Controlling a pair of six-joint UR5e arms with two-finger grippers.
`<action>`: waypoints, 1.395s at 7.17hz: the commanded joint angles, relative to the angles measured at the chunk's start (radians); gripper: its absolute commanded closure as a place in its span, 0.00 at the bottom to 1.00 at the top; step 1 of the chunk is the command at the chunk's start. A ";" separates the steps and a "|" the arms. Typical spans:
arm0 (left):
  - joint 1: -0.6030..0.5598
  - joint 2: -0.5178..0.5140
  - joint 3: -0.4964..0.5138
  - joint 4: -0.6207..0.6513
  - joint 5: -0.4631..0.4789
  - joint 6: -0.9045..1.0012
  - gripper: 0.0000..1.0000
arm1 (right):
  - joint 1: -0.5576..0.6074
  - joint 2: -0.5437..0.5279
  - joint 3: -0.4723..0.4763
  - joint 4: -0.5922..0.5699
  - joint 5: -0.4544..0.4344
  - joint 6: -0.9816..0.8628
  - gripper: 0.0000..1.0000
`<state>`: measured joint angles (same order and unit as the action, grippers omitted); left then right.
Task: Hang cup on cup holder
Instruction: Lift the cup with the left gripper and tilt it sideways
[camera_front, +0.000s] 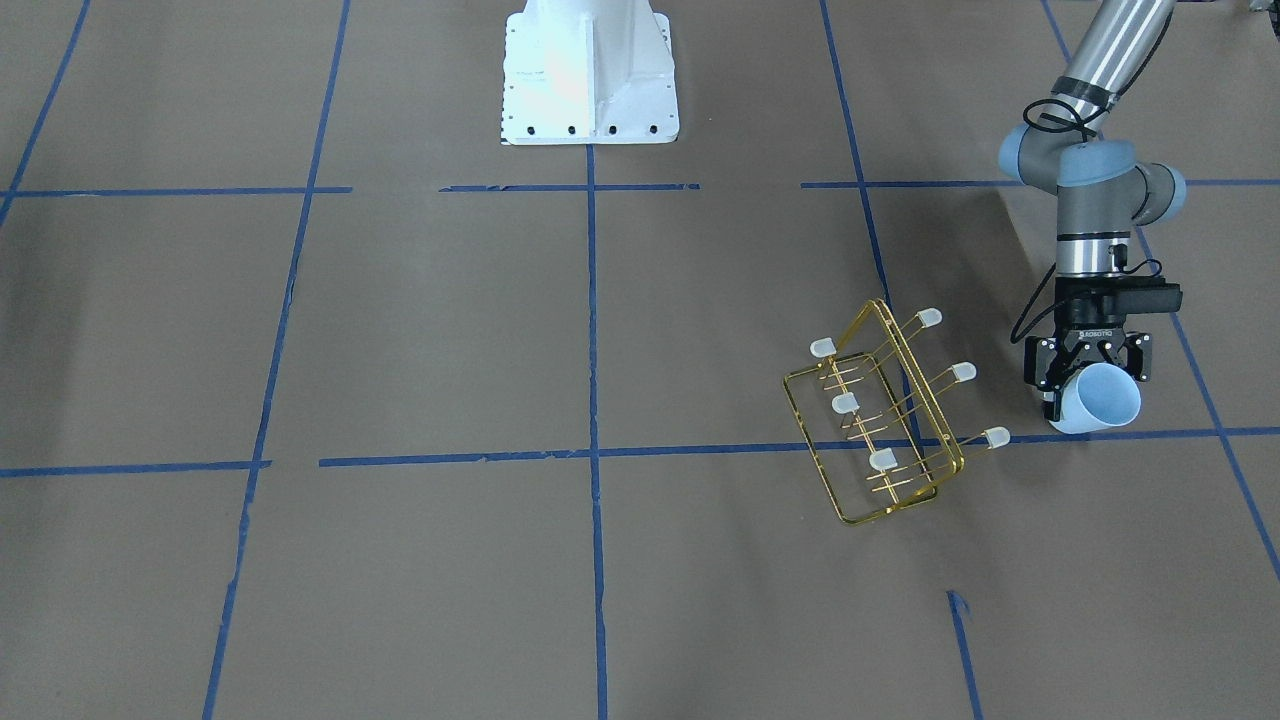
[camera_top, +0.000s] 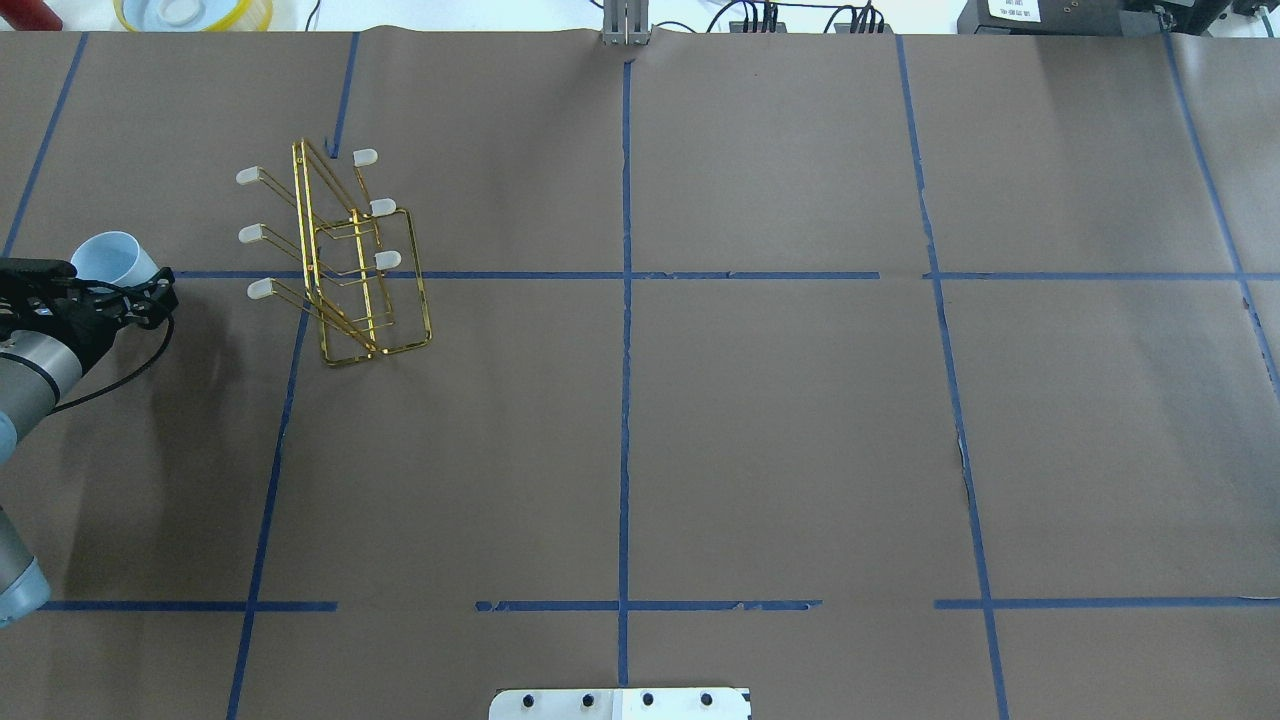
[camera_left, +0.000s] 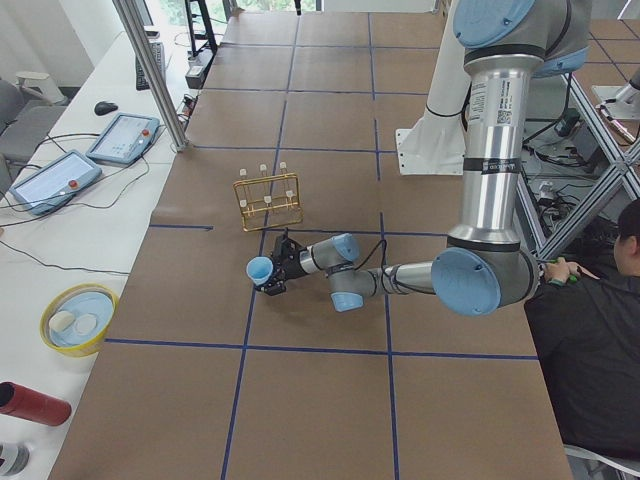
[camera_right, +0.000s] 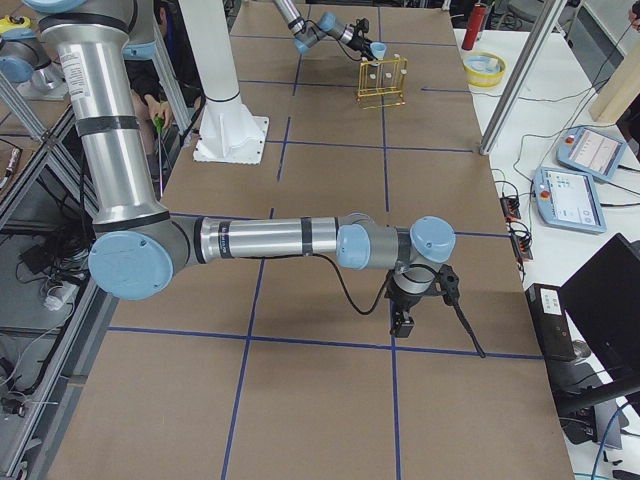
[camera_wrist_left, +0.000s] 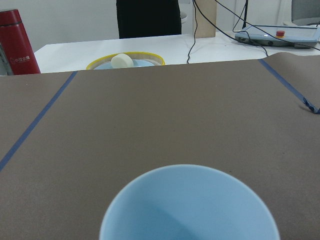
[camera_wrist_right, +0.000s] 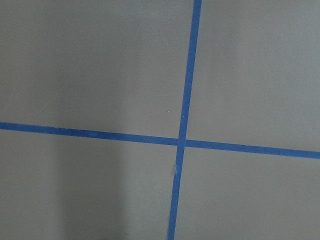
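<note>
Gold wire forms the cup holder (camera_top: 310, 250), which stands on the brown paper-covered table (camera_top: 760, 430), its six slanted prongs tipped with white caps (camera_top: 261, 289). We see the pale blue cup (camera_front: 1100, 398) to the robot's left of the cup holder, near it but clear of it, on no prong. The left gripper (camera_front: 1092, 375) is closing its two fingers around the cup's narrow end, with the cup tilted, the open mouth pointing away from the wrist. In the left wrist view that mouth fills the bottom edge. We cannot tell whether the cup's side touches the table. The right gripper (camera_right: 404, 318) hangs over a crossing of blue tape lines (camera_wrist_right: 181, 142), well apart from the cup holder, toward the robot's right. Its fingers are spread.
</note>
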<state>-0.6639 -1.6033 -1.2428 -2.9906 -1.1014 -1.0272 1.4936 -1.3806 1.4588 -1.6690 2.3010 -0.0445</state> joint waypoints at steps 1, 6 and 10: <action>0.001 -0.006 0.013 -0.014 -0.002 -0.002 0.15 | 0.001 0.000 0.000 0.000 0.000 0.000 0.00; 0.001 -0.009 0.022 -0.034 -0.031 -0.010 0.32 | 0.001 0.000 0.000 0.000 0.000 0.000 0.00; -0.023 -0.003 -0.028 -0.048 -0.095 -0.013 0.81 | 0.001 0.000 0.000 0.000 0.000 0.000 0.00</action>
<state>-0.6710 -1.6094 -1.2370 -3.0377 -1.1639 -1.0420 1.4941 -1.3806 1.4589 -1.6690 2.3010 -0.0445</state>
